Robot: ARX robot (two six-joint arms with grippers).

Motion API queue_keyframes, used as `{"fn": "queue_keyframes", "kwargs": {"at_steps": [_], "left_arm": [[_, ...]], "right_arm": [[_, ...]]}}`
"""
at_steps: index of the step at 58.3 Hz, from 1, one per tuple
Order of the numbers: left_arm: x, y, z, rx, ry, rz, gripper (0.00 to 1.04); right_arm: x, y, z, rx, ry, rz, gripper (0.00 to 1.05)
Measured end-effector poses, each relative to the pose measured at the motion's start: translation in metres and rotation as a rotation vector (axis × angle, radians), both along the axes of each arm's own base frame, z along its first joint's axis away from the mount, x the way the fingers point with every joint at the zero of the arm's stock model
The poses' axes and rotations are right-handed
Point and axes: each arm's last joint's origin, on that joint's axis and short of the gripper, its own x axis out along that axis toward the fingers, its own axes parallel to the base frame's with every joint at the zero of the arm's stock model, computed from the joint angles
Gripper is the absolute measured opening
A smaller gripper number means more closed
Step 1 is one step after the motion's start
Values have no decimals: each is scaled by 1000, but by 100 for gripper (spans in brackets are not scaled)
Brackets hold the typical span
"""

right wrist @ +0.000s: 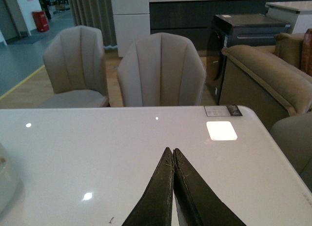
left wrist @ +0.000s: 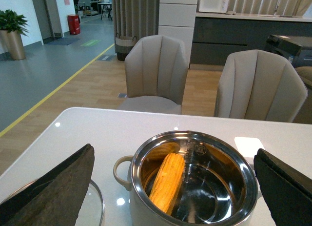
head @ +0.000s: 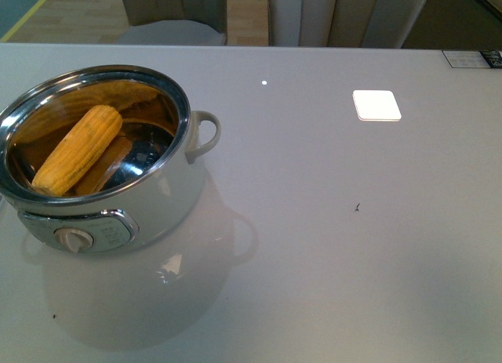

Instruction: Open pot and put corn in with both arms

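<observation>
With its lid off, the pot sits at the near left of the white counter, its steel bowl open to the room and its dial facing the robot. Inside lies the corn, slanted across the bowl with one end low against the near wall and the other raised toward the far side; its reflection shows in the shiny metal beside it. One loop handle sticks out on the pot's right. Neither arm appears in the front view. From the left wrist view, the left hand hangs above and just short of the pot, its two black fingers spread wide to either side of the rim and touching nothing; the corn shows between them down in the bowl. Beside the pot, under one finger, the edge of a glass lid rests on the counter. The right hand is pressed together, empty, over bare counter well right of the pot. Two beige chairs stand beyond the counter's far edge.
</observation>
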Motion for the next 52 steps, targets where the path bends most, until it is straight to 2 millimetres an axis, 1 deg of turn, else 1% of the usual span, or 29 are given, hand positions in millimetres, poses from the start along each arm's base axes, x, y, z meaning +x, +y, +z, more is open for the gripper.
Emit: {"fn": "queue_keyframes", "kwargs": {"at_steps": [17, 22, 25, 38, 42, 45, 49, 51, 52], "left_arm": [[0, 0, 0, 0, 0, 0, 98], [0, 0, 0, 0, 0, 0, 98], [0, 0, 0, 0, 0, 0, 98], [0, 0, 0, 0, 0, 0, 98], [0, 0, 0, 0, 0, 0, 98], [0, 0, 0, 0, 0, 0, 98], [0, 0, 0, 0, 0, 0, 98], [0, 0, 0, 0, 0, 0, 98], [0, 0, 0, 0, 0, 0, 98]], "right_arm": [[-6, 0, -1, 0, 1, 0, 2], [-13, 0, -5, 0, 34, -1, 2], [-16, 0, -4, 0, 13, 0, 2], [-17, 0, -3, 0, 6, 0, 2], [-17, 0, -3, -1, 6, 0, 12], [-17, 0, -3, -1, 6, 0, 23], [-17, 0, -3, -1, 6, 0, 33], [-17, 0, -3, -1, 6, 0, 40], [-17, 0, -3, -1, 5, 0, 42]]}}
